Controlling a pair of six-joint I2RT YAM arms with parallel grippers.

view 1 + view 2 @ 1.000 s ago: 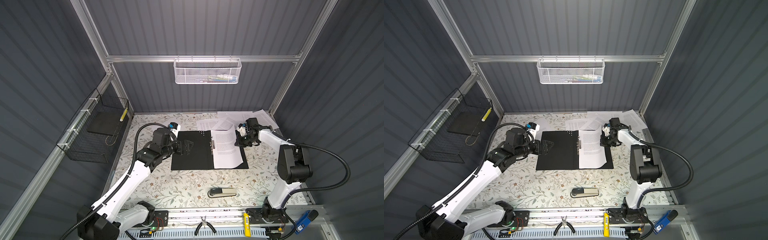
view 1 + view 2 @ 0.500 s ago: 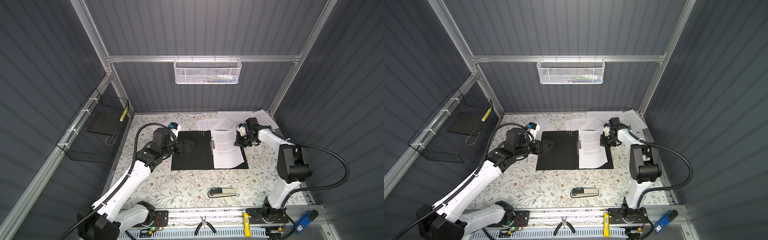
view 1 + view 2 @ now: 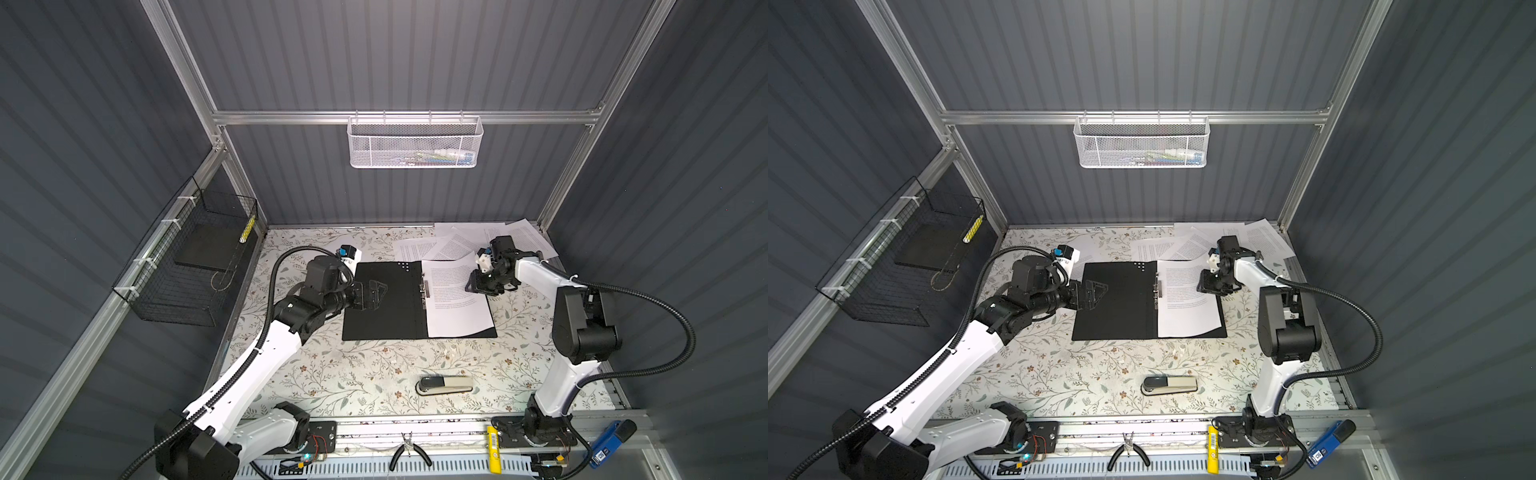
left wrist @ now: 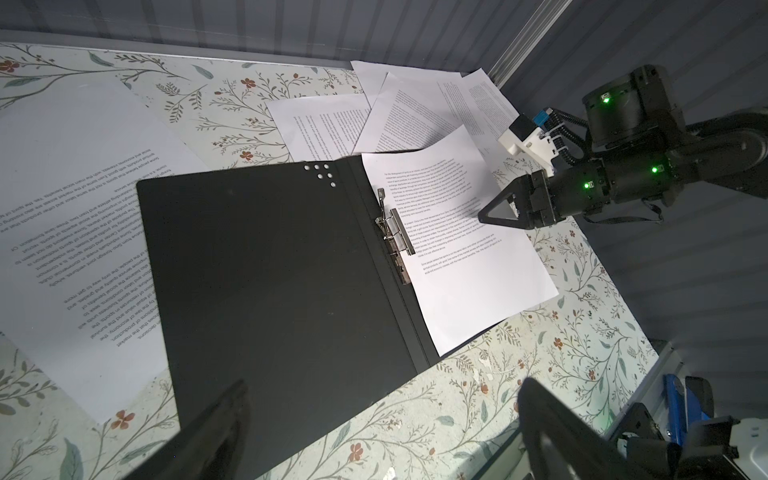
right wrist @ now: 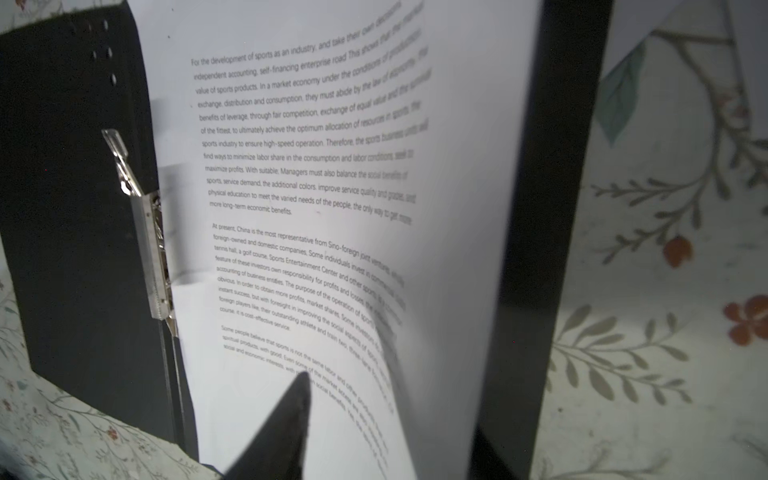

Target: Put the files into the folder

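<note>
Right arm (image 3: 582, 324) folded — pincer (image 3: 473, 286) over files (image 3: 457, 311)

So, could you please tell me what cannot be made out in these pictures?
- Folder: outer face lies down, hidden in every view.
- Sheet on it: free edge blurred, right wrist view.
- Right gripper: partly open; the right wrist view's bottom edge cuts its fingers.
- White mesh basket: contents too small behind the mesh, both top views.
</note>
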